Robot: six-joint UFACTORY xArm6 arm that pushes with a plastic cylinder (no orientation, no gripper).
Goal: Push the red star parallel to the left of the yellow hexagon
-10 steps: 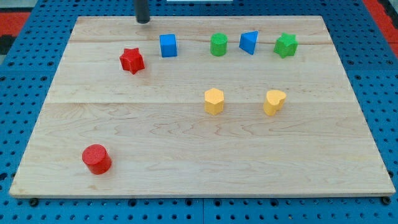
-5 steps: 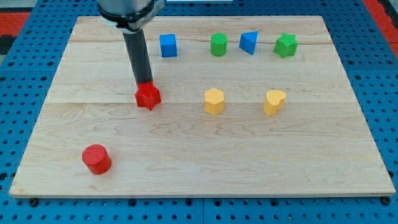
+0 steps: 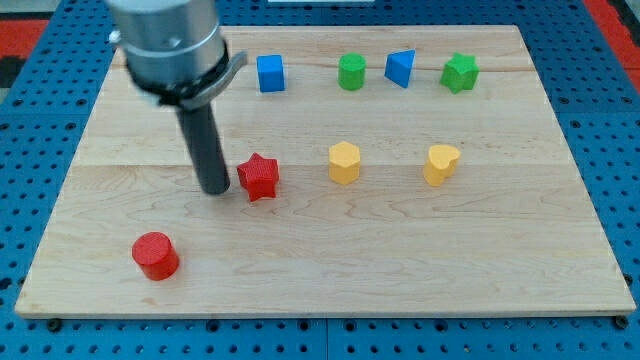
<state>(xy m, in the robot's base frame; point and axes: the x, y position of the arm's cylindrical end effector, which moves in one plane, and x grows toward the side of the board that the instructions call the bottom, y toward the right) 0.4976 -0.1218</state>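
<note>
The red star [image 3: 259, 177] lies on the wooden board, left of the yellow hexagon [image 3: 344, 162] and slightly lower in the view. A gap of about a block's width separates them. My tip [image 3: 216, 188] rests on the board just left of the red star, close to it or touching it. The dark rod rises from the tip toward the view's top left.
A red cylinder [image 3: 155, 255] sits at the bottom left. A yellow heart-like block [image 3: 440, 164] lies right of the hexagon. Along the top stand a blue cube [image 3: 270, 73], a green cylinder [image 3: 351, 72], a blue wedge [image 3: 400, 68] and a green star [image 3: 459, 73].
The red star has moved from the upper left down and to the right, toward the yellow hexagon. My tip came down from the top edge and now stands at the star's left side.
</note>
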